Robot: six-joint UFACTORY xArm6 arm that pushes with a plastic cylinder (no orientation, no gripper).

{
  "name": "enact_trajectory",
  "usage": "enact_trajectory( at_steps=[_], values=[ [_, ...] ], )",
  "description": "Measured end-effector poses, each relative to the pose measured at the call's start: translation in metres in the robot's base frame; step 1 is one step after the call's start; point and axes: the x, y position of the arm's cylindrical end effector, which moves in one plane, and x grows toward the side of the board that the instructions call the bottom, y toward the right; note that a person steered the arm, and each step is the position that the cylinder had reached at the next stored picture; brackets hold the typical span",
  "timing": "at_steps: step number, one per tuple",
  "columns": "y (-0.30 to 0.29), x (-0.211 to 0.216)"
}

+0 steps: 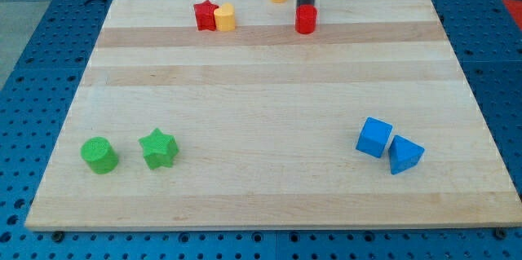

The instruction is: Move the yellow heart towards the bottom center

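tip [306, 5] sat at the view's top, touching the red block [306, 19]; no gripper to judge; yellow heart [224, 17] beside red star [205, 15], likely unpushed.

1. A straight dark grey rod, smooth and plain; no markings, cables or screws show on it
2. A slight sheen runs along its length
3. My tip [306, 6] is blunt, as wide as the rod above
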Motion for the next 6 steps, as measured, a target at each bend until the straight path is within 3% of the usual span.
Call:
enact_trajectory(
  at_steps=[3,5,6],
  values=[
    [-0.144,-0.012],
    [-0.132,0.045],
    [-0.131,0.031]
  ],
)
